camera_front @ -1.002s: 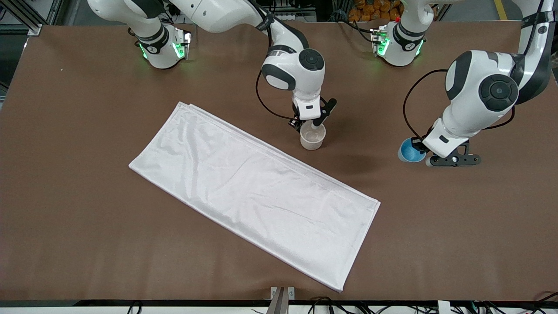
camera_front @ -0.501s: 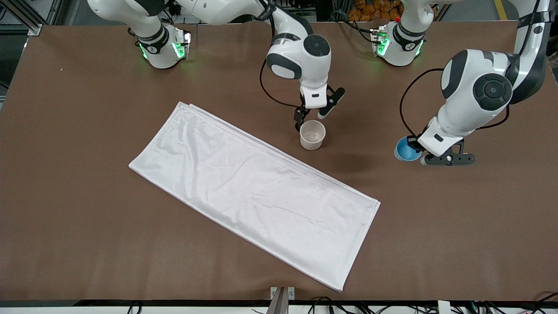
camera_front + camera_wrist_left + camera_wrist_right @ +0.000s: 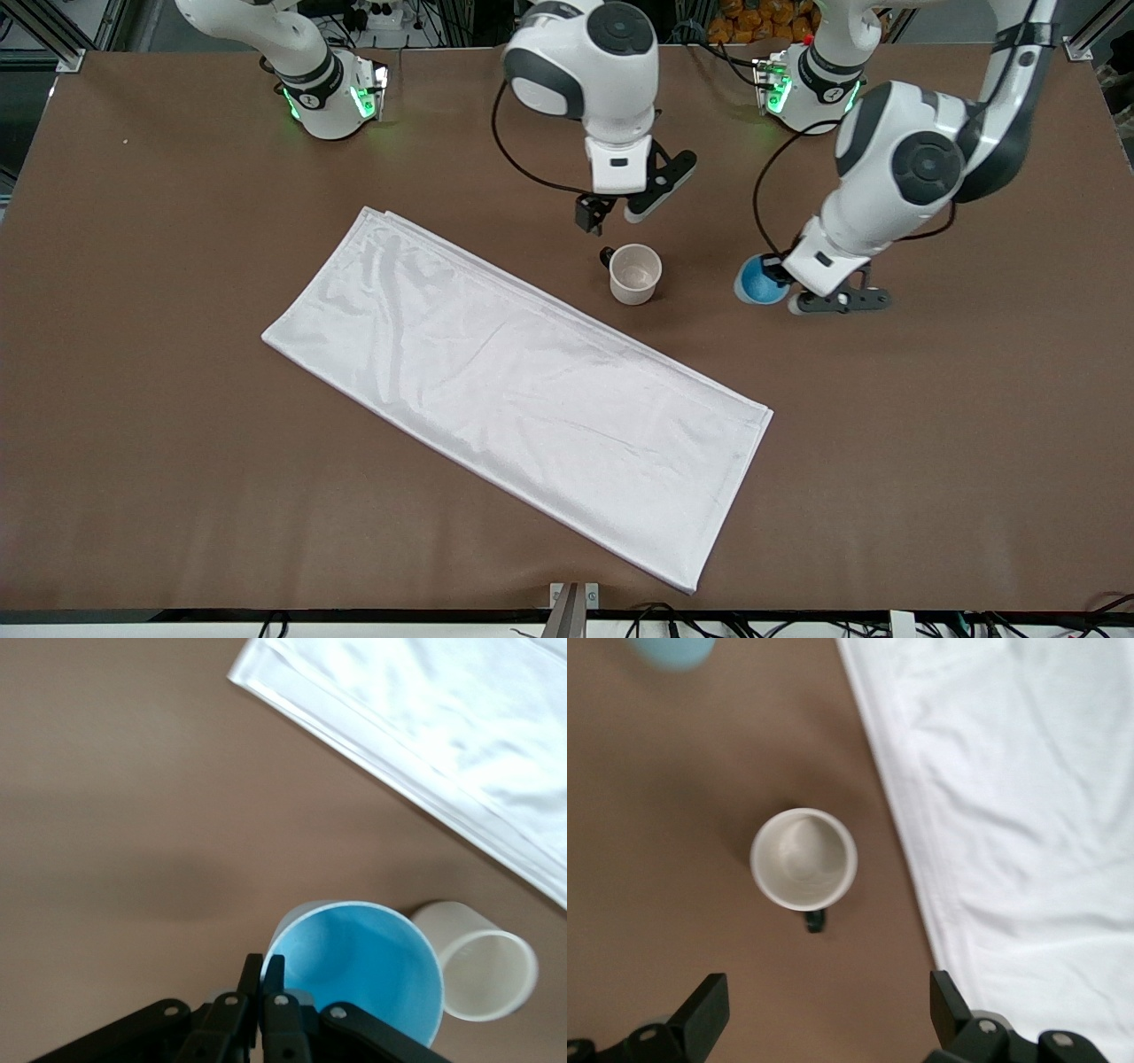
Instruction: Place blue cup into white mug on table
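Observation:
The white mug (image 3: 635,274) stands upright on the brown table (image 3: 177,221), its dark handle toward the robots' bases; it also shows in the right wrist view (image 3: 803,858) and the left wrist view (image 3: 474,960). My right gripper (image 3: 611,215) is open and empty in the air above the table beside the mug. My left gripper (image 3: 780,283) is shut on the rim of the blue cup (image 3: 758,282), held above the table toward the left arm's end from the mug. In the left wrist view the fingers (image 3: 264,979) pinch the cup's wall (image 3: 354,966).
A large white cloth (image 3: 514,385) lies flat diagonally across the table's middle, nearer the front camera than the mug, one edge close to it. The arms' bases (image 3: 332,84) stand along the table's top edge.
My right gripper has let go of the mug, opened and risen away toward its base. My left gripper has lifted the blue cup and carried it toward the mug.

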